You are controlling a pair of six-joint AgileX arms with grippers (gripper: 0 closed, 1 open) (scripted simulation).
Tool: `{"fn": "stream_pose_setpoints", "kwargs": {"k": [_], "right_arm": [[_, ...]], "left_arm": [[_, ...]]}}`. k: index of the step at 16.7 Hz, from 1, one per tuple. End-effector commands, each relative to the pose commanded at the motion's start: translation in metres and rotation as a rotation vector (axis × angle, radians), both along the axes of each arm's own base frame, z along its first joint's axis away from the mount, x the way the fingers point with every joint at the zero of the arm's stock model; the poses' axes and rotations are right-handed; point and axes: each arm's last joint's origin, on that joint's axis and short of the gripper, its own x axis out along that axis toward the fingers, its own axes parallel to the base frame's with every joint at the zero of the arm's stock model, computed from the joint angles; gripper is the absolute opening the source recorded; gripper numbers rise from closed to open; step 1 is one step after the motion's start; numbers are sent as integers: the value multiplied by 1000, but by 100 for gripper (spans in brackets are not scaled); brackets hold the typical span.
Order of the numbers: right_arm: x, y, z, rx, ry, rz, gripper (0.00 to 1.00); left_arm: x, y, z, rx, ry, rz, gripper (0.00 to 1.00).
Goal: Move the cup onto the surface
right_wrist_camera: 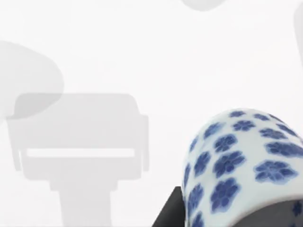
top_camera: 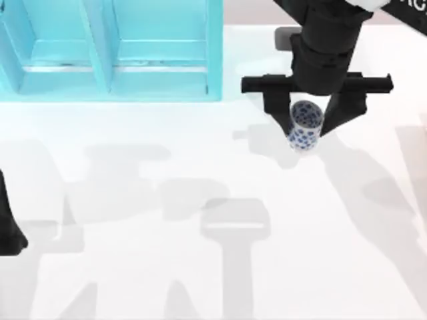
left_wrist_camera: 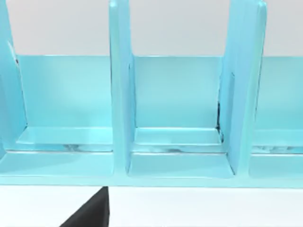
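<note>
Right gripper [top_camera: 306,120] at the top view's upper right, fingers [top_camera: 277,107] closed on the cup [top_camera: 305,127], holding it over the white surface [top_camera: 200,280], just right of the turquoise shelf [top_camera: 107,47]. Left arm [top_camera: 8,227] parked at the left edge; can't tell its fingers' state.

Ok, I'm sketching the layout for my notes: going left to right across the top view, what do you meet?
Left arm parked at the left edge → turquoise shelf unit → right gripper closed on the cup, all over the white surface.
</note>
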Motion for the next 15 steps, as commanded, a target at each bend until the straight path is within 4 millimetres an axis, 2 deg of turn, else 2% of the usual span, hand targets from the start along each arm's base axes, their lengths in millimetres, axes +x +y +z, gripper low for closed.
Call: {"fn": "stream_pose_setpoints", "kwargs": {"k": [4,10,15], "right_arm": [[2,1,-16,-1,2,0,0],[2,2,-61,-3,-1,4,0],[1,2,-65,-2,-2,4,0]], "left_arm": [[0,0,0,0,0,0,100],[0,0,0,0,0,0,100],[0,0,0,0,0,0,100]]}}
